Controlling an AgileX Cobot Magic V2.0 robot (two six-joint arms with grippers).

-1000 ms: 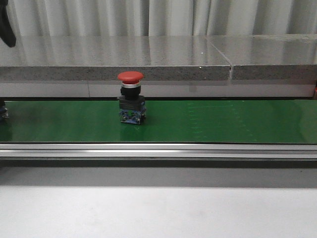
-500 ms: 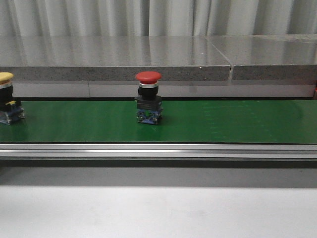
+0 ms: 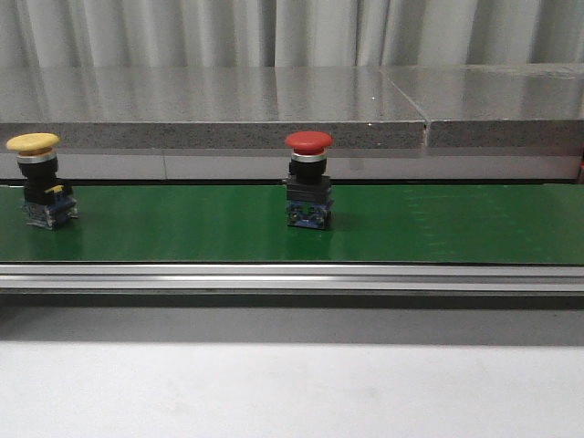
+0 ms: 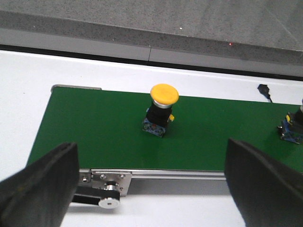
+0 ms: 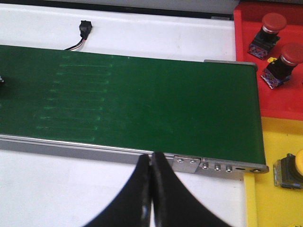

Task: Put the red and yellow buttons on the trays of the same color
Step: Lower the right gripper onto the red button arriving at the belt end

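A white surface (image 3: 292, 392) is being shown across the near part of the front view, plain and evenly lit. Along its far side, a long green conveyor belt (image 3: 438, 224) is being carried in a silver metal frame (image 3: 292, 276). Behind the belt, a grey speckled stone ledge (image 3: 210, 109) is being seen running the full width, split by a seam (image 3: 406, 96) toward the right; soft light is being reflected off its polished top. Further back, pale pleated curtains (image 3: 182, 32) are being hung as a backdrop. Near the far edge of the surface, a small black connector on a thin cable (image 5: 85, 29) is being left lying.
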